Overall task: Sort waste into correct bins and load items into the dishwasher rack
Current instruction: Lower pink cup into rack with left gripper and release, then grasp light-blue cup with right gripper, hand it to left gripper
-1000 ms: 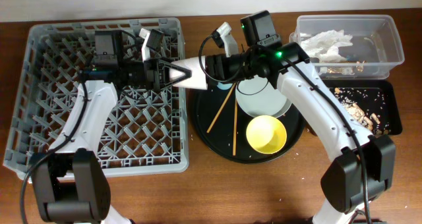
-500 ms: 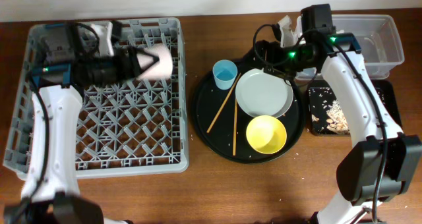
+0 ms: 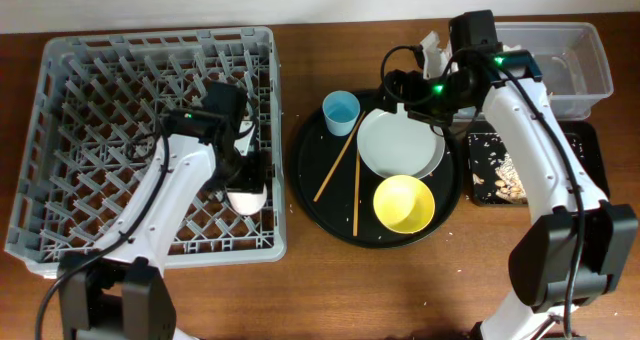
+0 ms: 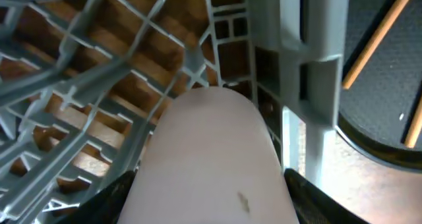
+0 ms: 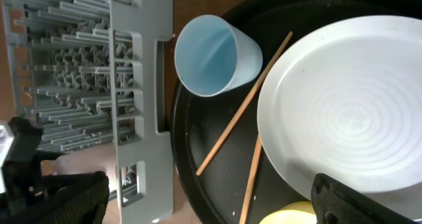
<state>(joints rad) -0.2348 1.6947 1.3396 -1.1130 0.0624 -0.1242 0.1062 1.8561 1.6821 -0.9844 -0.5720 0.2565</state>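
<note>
Dropping from the back rows since the earlier frame, the pink cup [image 3: 247, 197] is sitting low by the right wall of the dishwasher rack [image 3: 150, 38], with the left gripper [image 4: 210, 201] clamping it. The light-blue cup [image 3: 341, 111], white plate [image 3: 401, 143], yellow bowl [image 3: 404, 202] and chopsticks [image 3: 336, 168] are waiting on the round black tray [image 3: 305, 180]. The right gripper [image 5: 217, 201] is hovering there, spread and empty. Food scraps [image 3: 505, 175] are lying in the shallow black tray [image 3: 478, 195].

A robotics lab bench is standing in for a kitchen: two white-and-black robot arms [image 3: 535, 160] are reaching over a brown wooden table [image 3: 300, 290]. A large square grey plastic dishwasher rack [image 3: 100, 100] is sitting there, a round white plate [image 3: 400, 150] lying right of it.
</note>
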